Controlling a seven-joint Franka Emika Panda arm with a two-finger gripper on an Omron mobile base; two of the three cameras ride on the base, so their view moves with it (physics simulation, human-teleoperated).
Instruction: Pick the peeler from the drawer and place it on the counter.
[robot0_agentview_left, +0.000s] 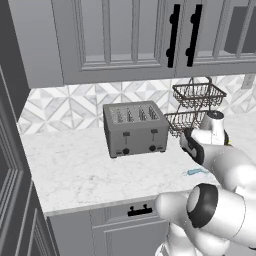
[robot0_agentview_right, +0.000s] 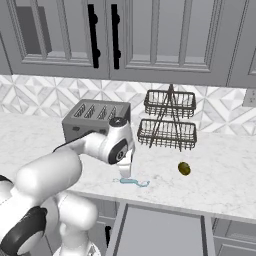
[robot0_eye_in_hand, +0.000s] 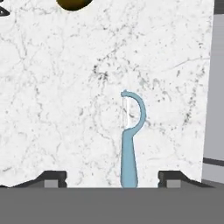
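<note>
1. Already the peeler (robot0_eye_in_hand: 130, 144) lies flat on the counter (robot0_agentview_left: 75, 165), close to its front edge. In the hand view it rests on the white marble with its handle toward the camera and its curved head pointing away.

2. Seen from the right base view, the peeler (robot0_agentview_right: 134, 182) sits just in from the thick pale front edge, directly above the drawer (robot0_agentview_right: 160, 232), which stands pulled out below. The left base view shows a sliver of the peeler (robot0_agentview_left: 196, 172) beside the robot's forearm.

3. The gripper (robot0_eye_in_hand: 111, 177) hangs just above the peeler with its two fingertips (robot0_eye_in_hand: 54, 178) spread wide, one on each side of the handle and clear of it. Nothing is pinched between them. In the right base view the gripper (robot0_agentview_right: 126, 173) points down at the marble just over the peeler's near end.

4. Judging by this, the picking and the placing are done: the utensil rests on the counter by its own weight, no longer in the drawer and no longer gripped.

5. What seems left is small: lifting the hand straight up and away without brushing the handle, since the peeler lies near the front edge and a nudge could send it back toward the drawer.

6. Other things stand well apart from it: the toaster (robot0_agentview_left: 135, 129) toward the back wall, the wire basket rack (robot0_agentview_right: 168, 122) behind, and an olive-green lump (robot0_agentview_right: 184, 168) further along the counter to the right.
</note>
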